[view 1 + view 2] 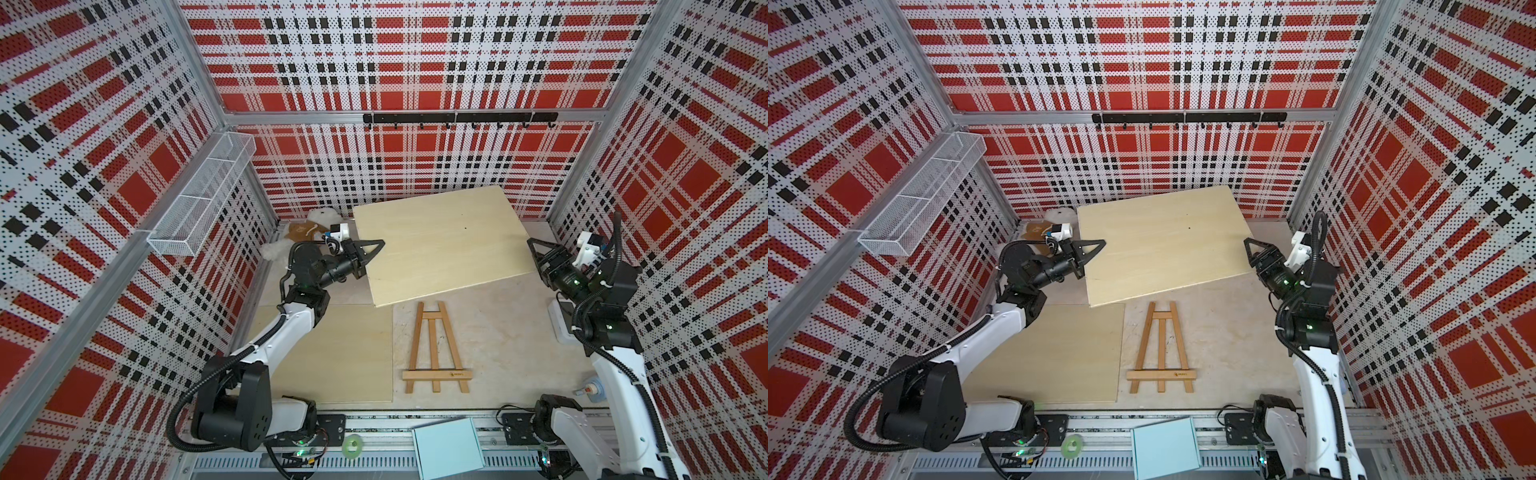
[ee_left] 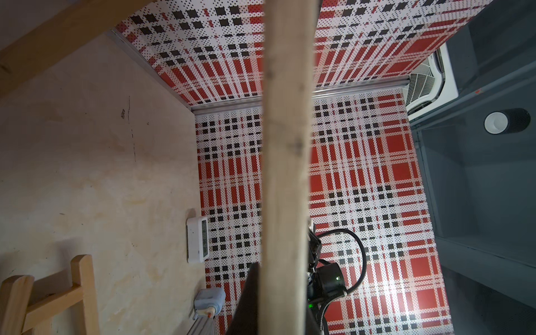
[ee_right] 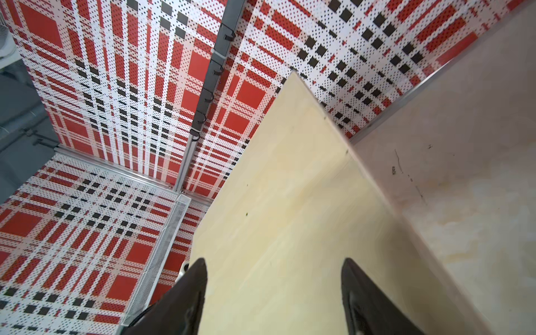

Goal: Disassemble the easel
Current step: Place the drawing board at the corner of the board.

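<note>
left gripper (image 1: 379, 244): clamping tight on the board (image 1: 444, 245) edge
right gripper (image 1: 532, 243): jaws gaping wide, gripping nothing
easel (image 1: 436, 353): lying flat

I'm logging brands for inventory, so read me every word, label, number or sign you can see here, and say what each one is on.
No text here can be read outright.
Dark stamp on the ledge bar of the wooden easel: too small to read.
White print on the brown patch of the plush toy: blurred.
Screen of the white device by the wall: nothing legible.
</note>
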`<action>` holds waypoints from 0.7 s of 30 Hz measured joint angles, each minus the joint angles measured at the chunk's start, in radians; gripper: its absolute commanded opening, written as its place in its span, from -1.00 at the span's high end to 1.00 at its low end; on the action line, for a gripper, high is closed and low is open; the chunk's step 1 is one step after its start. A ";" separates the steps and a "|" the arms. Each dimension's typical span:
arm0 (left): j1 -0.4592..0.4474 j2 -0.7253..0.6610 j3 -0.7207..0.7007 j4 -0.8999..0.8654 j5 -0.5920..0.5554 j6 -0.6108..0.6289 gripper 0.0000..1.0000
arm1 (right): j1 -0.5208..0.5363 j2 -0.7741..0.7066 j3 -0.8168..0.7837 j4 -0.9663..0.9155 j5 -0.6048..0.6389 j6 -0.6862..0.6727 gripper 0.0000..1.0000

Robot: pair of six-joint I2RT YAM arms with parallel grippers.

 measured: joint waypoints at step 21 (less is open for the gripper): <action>-0.161 0.150 0.108 -0.097 -0.244 0.056 1.00 | 0.118 -0.071 -0.193 0.133 0.050 0.231 -0.47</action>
